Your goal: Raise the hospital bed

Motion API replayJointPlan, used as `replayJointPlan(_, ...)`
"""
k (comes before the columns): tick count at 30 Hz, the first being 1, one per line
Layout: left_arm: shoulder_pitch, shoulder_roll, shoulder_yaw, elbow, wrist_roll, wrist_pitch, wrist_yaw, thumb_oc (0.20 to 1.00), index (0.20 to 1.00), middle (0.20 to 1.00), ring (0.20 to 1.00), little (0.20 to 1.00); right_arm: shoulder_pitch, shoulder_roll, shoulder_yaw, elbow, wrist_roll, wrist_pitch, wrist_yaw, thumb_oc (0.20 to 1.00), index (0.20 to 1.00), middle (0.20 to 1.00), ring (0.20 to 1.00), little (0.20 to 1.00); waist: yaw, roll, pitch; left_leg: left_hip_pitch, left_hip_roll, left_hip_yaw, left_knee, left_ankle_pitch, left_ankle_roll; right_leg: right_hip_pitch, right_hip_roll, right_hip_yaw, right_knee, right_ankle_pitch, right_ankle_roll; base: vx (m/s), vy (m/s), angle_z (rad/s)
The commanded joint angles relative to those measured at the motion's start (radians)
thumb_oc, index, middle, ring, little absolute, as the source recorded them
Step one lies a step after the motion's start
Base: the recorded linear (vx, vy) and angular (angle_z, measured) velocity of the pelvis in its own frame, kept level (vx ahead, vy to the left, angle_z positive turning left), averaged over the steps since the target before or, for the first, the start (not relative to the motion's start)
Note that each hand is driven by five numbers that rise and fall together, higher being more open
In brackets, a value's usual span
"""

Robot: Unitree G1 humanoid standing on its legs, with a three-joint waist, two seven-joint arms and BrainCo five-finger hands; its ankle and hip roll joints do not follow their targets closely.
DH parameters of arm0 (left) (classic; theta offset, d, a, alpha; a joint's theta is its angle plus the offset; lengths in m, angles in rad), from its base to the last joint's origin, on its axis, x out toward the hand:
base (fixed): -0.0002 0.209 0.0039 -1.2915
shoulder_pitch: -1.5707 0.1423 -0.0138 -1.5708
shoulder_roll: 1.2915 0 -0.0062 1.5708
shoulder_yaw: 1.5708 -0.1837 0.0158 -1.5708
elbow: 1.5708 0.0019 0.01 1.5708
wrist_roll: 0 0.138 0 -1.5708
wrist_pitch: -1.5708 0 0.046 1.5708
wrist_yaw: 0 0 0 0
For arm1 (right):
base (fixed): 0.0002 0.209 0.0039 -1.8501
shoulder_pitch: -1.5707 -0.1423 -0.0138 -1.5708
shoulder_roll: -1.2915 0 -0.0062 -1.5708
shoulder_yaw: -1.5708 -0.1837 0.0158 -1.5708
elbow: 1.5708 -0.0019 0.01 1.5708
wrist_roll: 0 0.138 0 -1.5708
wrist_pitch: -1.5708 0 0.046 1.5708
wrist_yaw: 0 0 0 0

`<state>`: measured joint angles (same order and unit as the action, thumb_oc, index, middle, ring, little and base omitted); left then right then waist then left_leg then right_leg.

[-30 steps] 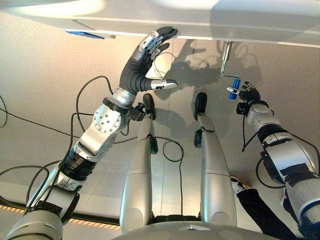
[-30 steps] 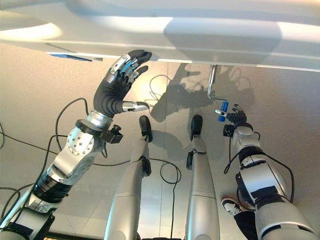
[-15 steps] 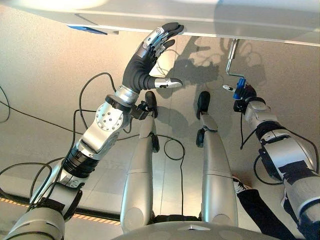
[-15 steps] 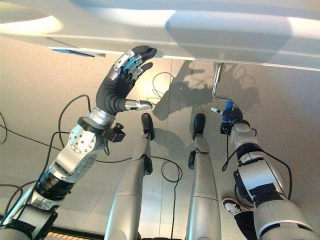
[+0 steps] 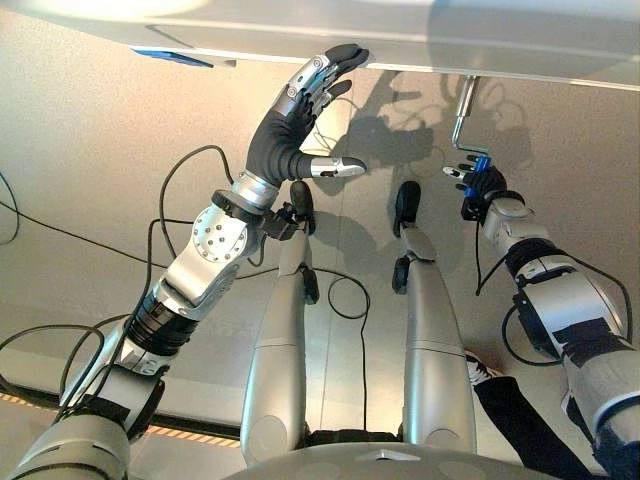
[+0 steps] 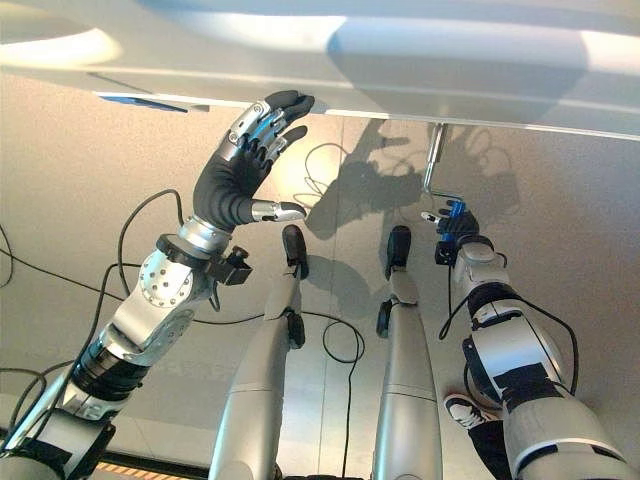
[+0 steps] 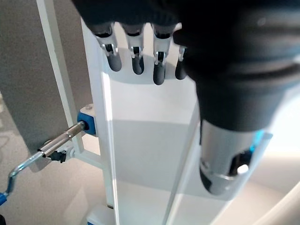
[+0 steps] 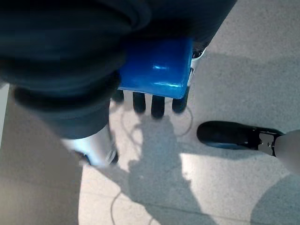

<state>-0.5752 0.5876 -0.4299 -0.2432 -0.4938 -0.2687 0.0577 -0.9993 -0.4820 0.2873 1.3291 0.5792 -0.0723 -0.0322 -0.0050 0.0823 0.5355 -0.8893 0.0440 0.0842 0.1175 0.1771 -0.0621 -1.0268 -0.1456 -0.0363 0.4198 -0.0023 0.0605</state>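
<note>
The hospital bed's white end panel runs across the top of the eye views. A metal crank hangs below it and ends in a blue handle. My right hand is closing on that handle; the right wrist view shows the blue handle in the palm with dark fingertips curling round it. My left hand is open, its straight fingers touching the bed's lower edge. The crank shaft also shows in the left wrist view.
A person's white shoe and dark trouser leg stand on the beige floor by my right arm. A blue label sits on the bed's edge to the left of my left hand.
My right hand has moved to the blue handle and begun to close on it. The left hand stays against the bed's edge.
</note>
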Motion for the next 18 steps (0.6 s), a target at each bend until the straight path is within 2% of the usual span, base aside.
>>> replayJointPlan(1,0.006,-0.031,0.019,-0.119,-0.004,-0.042,-0.017,1.000,1.000,1.000,1.000,1.000,-0.010,-0.009,0.050,-0.007,-0.015,-0.006,-0.003,0.200,0.200,0.200,0.200,0.200,-0.003,0.058,-0.016,-0.015,-0.025,0.008,0.146,-0.148,0.002,0.053,0.006,-0.004,-0.178,0.120,0.104,0.00,0.000,0.00)
replayJointPlan(18,0.004,-0.025,0.016,-0.119,-0.015,-0.041,-0.021,1.000,1.000,1.000,1.000,1.000,0.004,-0.034,0.020,-0.001,0.028,-0.012,-0.014,0.200,0.200,0.200,0.200,0.200,-0.009,0.060,-0.016,-0.012,-0.025,0.014,0.141,-0.148,0.003,0.043,0.013,0.002,-0.170,0.115,0.103,0.00,0.000,0.00)
